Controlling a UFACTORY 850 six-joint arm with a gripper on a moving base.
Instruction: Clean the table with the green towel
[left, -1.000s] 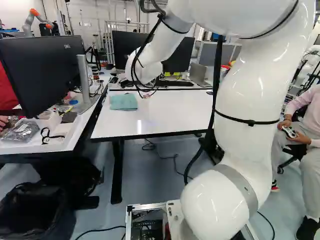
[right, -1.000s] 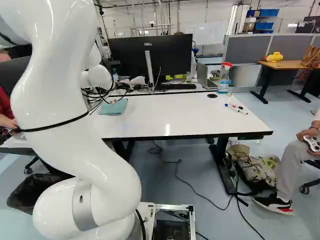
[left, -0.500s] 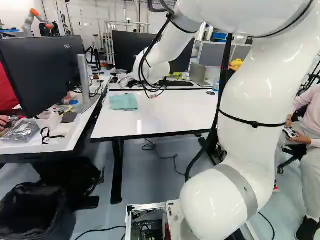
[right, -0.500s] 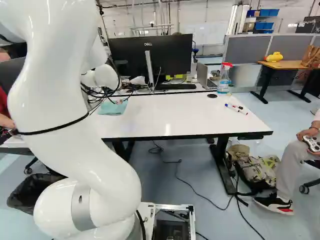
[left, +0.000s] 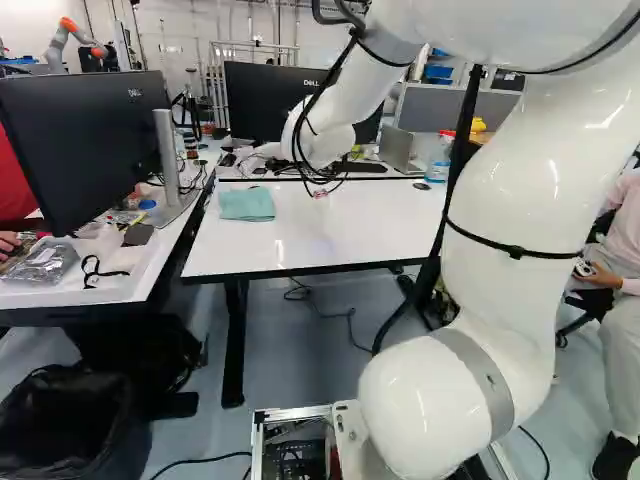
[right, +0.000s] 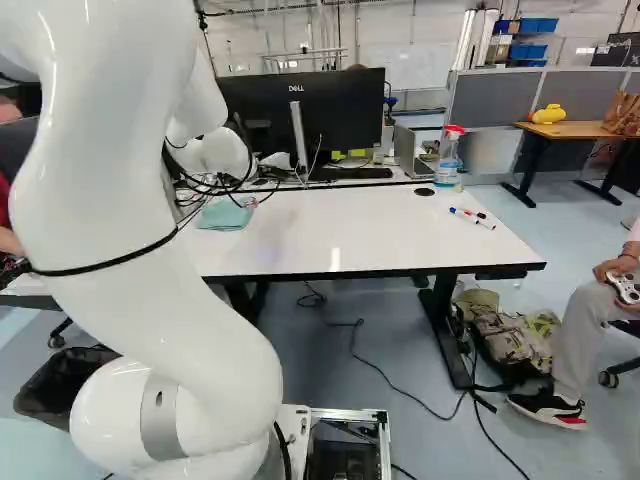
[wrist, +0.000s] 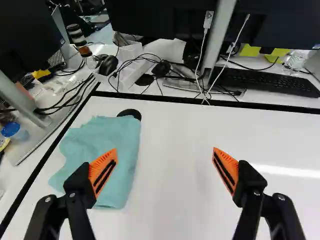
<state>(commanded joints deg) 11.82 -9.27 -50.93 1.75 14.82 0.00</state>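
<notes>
While the claw (wrist: 165, 150) stands spread and empty, the green towel (wrist: 120, 140) lies nearer the left edge of the table (wrist: 175, 200), so centring over it likely needs a shift that way

Glossy white arm (left: 510, 200), black cables

You have the green towel (wrist: 125, 140), a pale teal cloth, lying at the far left of the worktop (right: 370, 230), close to the left edge. It rests low and spread in a rough four-sided shape, with slight creases and a wavy, uneven left border; its right border runs straighter. Your worktop is white, smooth and rectangular, with a dark rim, dark legs and light glinting on its surface.
</notes>
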